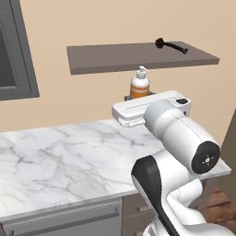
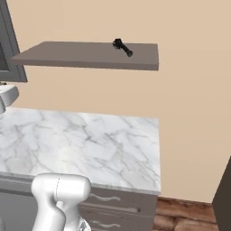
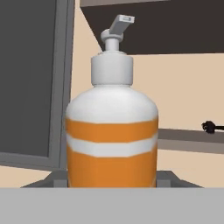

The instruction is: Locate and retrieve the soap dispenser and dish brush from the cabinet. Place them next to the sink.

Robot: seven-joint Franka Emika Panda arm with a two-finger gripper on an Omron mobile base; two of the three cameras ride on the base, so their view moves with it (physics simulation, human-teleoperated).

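- Soap dispenser (image 3: 112,131) sits upright between the finger tips (image 3: 52,179) of the gripper (image 1: 139,96), off the shelf (image 1: 115,57) and below its front edge, above the marble counter (image 1: 60,156).
- Gripper looks closed on the bottle's lower body; dark tips show at both flanks, so I judge it held.
- Handling guess: a small rigid plastic bottle, light, with a smooth rounded wall that could slip or twist. A grip low on the widest part seems sound; the pump top (image 3: 114,30) is thin and best left alone. Keep it upright.
- Dish brush (image 2: 122,47) lies flat on the shelf near its right end, head toward the wall in the left base view.
- Brush guess: very light, stiff thin handle. Take it across the handle's middle; it may roll or skid.
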